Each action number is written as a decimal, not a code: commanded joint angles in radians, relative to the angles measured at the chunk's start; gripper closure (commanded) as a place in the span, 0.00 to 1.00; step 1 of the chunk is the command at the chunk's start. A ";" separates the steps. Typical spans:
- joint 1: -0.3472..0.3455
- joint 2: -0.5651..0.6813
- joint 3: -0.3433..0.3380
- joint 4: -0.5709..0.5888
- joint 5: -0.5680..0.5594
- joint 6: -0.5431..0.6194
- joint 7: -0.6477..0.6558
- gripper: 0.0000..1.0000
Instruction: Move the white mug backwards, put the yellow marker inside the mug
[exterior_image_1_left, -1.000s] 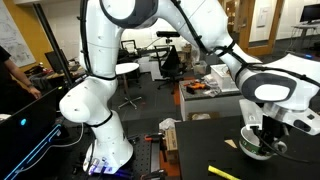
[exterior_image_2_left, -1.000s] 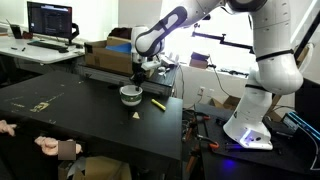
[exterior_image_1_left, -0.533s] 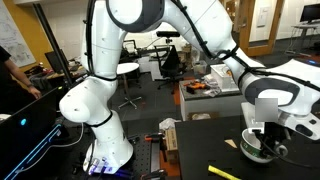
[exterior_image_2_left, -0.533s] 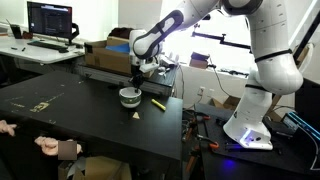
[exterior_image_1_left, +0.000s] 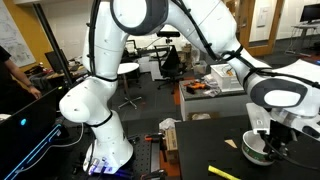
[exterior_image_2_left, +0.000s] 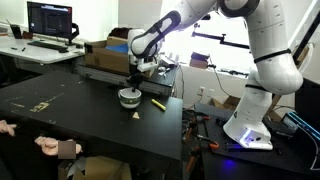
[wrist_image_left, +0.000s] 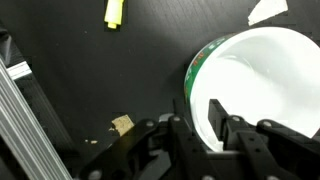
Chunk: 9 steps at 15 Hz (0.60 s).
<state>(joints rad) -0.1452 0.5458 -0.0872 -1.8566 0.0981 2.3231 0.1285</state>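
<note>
My fingers (wrist_image_left: 217, 118) straddle the rim of the white mug (wrist_image_left: 265, 80); pinching or slack, I cannot tell. The yellow marker (exterior_image_2_left: 157, 102) lies near it on the table (exterior_image_2_left: 60, 110), toward the edge by my base.

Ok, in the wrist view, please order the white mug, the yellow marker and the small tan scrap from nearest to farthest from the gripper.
1. white mug: on the right, its rim wall stands between the fingers of the gripper.
2. small tan scrap: on the black table, to the left of the gripper.
3. yellow marker: upper left, at the top edge of the view.
</note>
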 joint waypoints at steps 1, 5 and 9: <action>0.008 -0.004 -0.011 0.036 0.016 -0.055 0.035 0.33; 0.016 -0.033 -0.013 0.011 0.014 -0.065 0.063 0.05; 0.033 -0.119 -0.020 -0.084 0.015 -0.014 0.121 0.00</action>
<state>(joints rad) -0.1390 0.5259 -0.0881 -1.8464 0.0991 2.2959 0.1959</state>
